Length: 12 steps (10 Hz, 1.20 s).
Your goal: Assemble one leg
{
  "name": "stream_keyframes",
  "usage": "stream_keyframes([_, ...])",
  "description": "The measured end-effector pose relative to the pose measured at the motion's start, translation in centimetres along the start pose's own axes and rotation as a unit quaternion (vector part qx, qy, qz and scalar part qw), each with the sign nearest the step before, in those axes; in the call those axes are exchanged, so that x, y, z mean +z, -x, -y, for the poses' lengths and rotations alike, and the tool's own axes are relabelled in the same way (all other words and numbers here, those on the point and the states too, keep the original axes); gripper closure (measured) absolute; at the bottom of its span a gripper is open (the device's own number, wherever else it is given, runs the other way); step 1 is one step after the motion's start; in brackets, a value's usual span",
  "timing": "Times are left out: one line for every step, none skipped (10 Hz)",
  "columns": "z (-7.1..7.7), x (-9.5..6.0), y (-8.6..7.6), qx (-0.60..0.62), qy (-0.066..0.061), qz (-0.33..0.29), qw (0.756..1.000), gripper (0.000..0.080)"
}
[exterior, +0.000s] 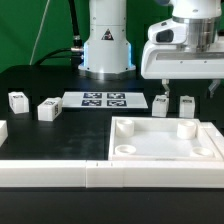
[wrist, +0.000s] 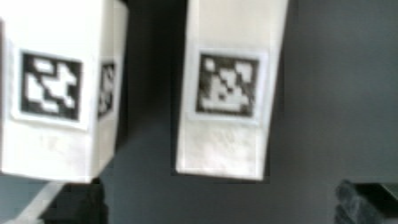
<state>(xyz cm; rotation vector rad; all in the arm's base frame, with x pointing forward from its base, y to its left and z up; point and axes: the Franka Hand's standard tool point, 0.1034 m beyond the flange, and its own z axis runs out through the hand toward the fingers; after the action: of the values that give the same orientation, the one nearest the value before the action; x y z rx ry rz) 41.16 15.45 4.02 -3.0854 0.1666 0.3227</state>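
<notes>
Dark fingertips [wrist: 71, 205] of the gripper [wrist: 222, 203] stand wide apart, and we see nothing held between them. Under the open gripper, on the black table [exterior: 70, 135], we find two small white blocks with black-and-white tags. A first leg [wrist: 231, 90] is in line with the gap between the fingertips, and a second leg [wrist: 63, 90] is just beside it, not touching. In the exterior view this pair sits at the right, just beyond the far rim of the white tray [exterior: 160, 150]. A marker board [exterior: 105, 99] lies to their left, and farther left are a third leg [exterior: 47, 110] and a fourth leg [exterior: 17, 100].
</notes>
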Motion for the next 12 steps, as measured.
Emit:
stream_keyframes([-0.1, 0.2, 0.2, -0.002, 0.006, 0.028, 1.000, 0.0151])
stream_keyframes([-0.2, 0.3, 0.6, -0.006, 0.013, 0.076, 0.997, 0.0151])
stream_keyframes([-0.1, 0.2, 0.6, -0.013, 0.015, 0.117, 0.993, 0.0151])
stream_keyframes([0.1, 0.2, 0.8, -0.016, 0.013, 0.154, 0.988, 0.0151])
stream_keyframes([0.5, 0.3, 1.1, -0.018, 0.004, 0.208, 0.978, 0.0151])
stream_keyframes([0.9, 0.6, 1.0, -0.014, -0.008, 0.240, 0.971, 0.0151])
stream_keyframes([1.2, 1.0, 1.3, -0.008, -0.014, 0.264, 0.964, 0.0151])
stream_keyframes([1.4, 0.9, 1.9, -0.011, -0.008, 0.309, 0.951, 0.0151])
stream_keyframes([1.4, 1.1, 1.7, -0.013, -0.006, 0.354, 0.935, 0.0151])
stream_keyframes([1.5, 1.7, 0.9, -0.011, -0.009, 0.347, 0.938, 0.0151])
stream_keyframes([1.4, 1.9, 1.1, -0.010, -0.008, 0.347, 0.938, 0.0151])
stream_keyframes([1.2, 2.1, 1.2, -0.010, -0.008, 0.348, 0.937, 0.0151])
